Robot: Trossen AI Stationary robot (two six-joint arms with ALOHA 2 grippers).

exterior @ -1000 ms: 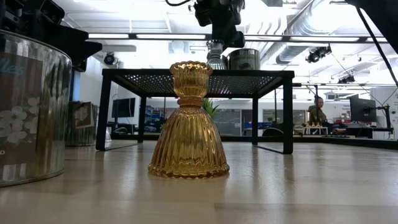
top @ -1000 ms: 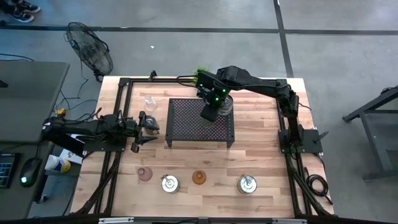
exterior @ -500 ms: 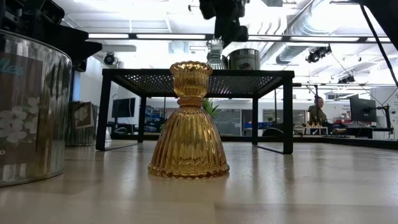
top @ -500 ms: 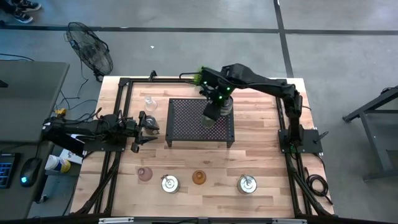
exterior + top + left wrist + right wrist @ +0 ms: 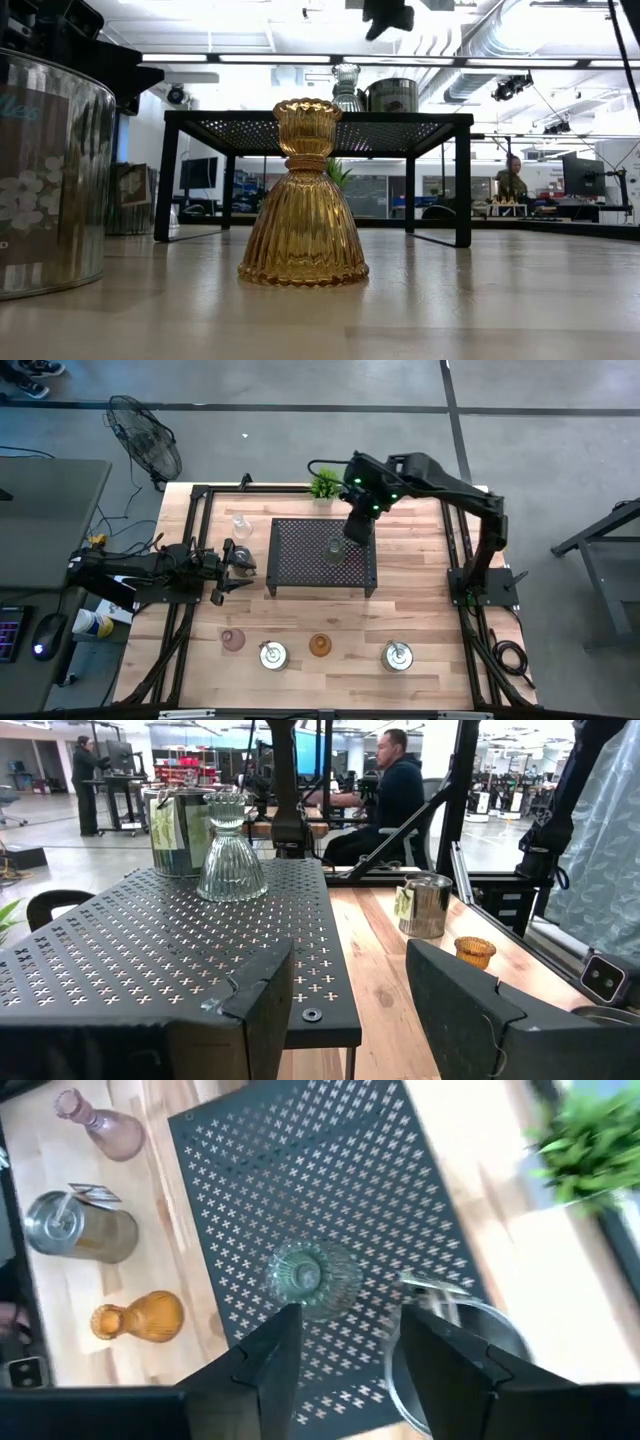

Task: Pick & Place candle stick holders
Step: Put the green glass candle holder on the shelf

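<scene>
High view puts my right gripper (image 5: pixel 358 527) above the far right part of the black perforated rack (image 5: pixel 300 560), fingers parted and holding nothing, with open air between them and the greenish glass holder (image 5: pixel 336 549) that stands upright on the rack's mesh just below. My right wrist view looks straight down past my two dark fingers (image 5: pixel 262 1365) at that same holder (image 5: pixel 313 1280), free on every side, with a silver holder (image 5: pixel 470 1345) beside it toward the rack's edge. My left gripper (image 5: pixel 232 573) waits just off the rack's left edge, its fingers standing apart and empty; its wrist view looks level across the mesh at the greenish holder (image 5: pixel 231 848) with a silver one (image 5: pixel 178 830) behind it. Bare mesh covers most of the rack's left and near parts. Along the near edge of the wooden table (image 5: pixel 420 610) stand four holders in a row, well apart from each other: pink (image 5: pixel 233 640), silver (image 5: pixel 272 654), amber (image 5: pixel 320 646) and silver (image 5: pixel 397 655). A clear glass holder (image 5: pixel 241 524) sits near the rack's far left corner, and a green potted plant (image 5: pixel 324 485) by the far edge. Low view shows the amber holder (image 5: pixel 303 195) upright in front of the rack, and the room beyond has desks, screens and a seated person (image 5: pixel 511 182).
</scene>
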